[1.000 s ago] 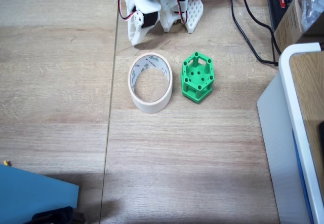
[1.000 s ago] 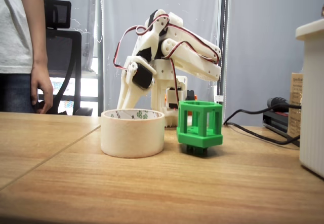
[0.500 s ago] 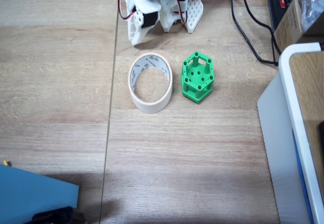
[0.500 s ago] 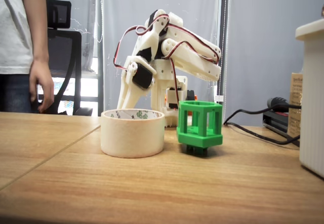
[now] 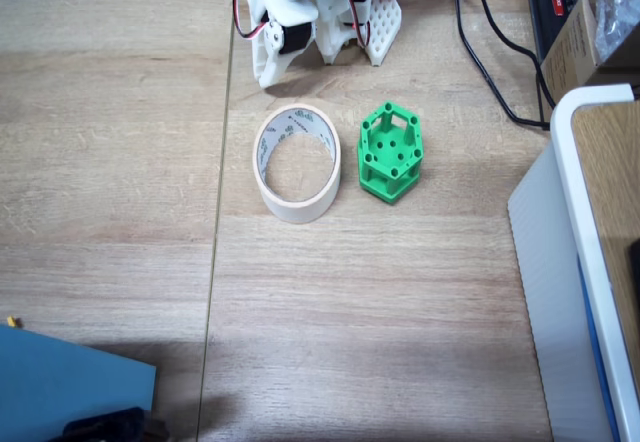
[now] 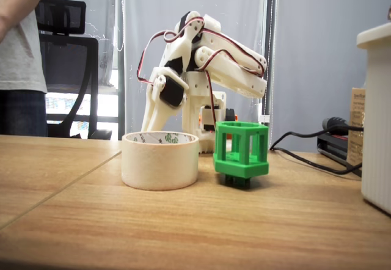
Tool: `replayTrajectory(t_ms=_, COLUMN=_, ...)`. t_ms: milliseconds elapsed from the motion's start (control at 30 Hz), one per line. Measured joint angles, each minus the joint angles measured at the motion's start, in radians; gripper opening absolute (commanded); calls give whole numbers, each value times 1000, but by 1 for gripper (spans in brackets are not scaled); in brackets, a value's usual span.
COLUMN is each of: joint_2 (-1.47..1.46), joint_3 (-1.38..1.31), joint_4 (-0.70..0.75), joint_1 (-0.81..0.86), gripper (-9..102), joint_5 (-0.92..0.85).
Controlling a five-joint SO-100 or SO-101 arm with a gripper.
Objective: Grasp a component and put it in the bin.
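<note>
While the white arm is sitting folded up at the far edge of the table, its gripper (image 6: 153,120) is pointing down behind the tape roll, and the fingers are shut together, tucked against each other from both angles. It's holding nothing.

Moving outward, the masking tape ring (image 5: 297,162) that's serving as the bin is lying flat just near of the arm's base. Sitting just to its right in the top-down fixed view, close beside it but not quite touching as far as I can see, is the green hexagonal cage part (image 5: 390,151), standing upright on the wooden table (image 5: 380,302).

That part is looking like stiff, light printed plastic, so probably no crush worries, but smooth faces could slip. I'd be pinching across two opposite flat sides or hooking a vertical post through an open window.
</note>
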Motion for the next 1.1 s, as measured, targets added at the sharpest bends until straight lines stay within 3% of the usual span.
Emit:
replayTrajectory(t_ms=500, joint_2=0, joint_3=-279, joint_4=23, joint_1=-2, gripper=0, joint_5=-8)
replayTrajectory(t_ms=800, joint_2=-18, joint_3=-399, joint_4=23, joint_1=-195, gripper=0, joint_5=-9)
replayTrajectory(t_ms=1100, joint_2=-284, joint_3=-511, joint_4=23, joint_1=-373, gripper=0, joint_5=-9)
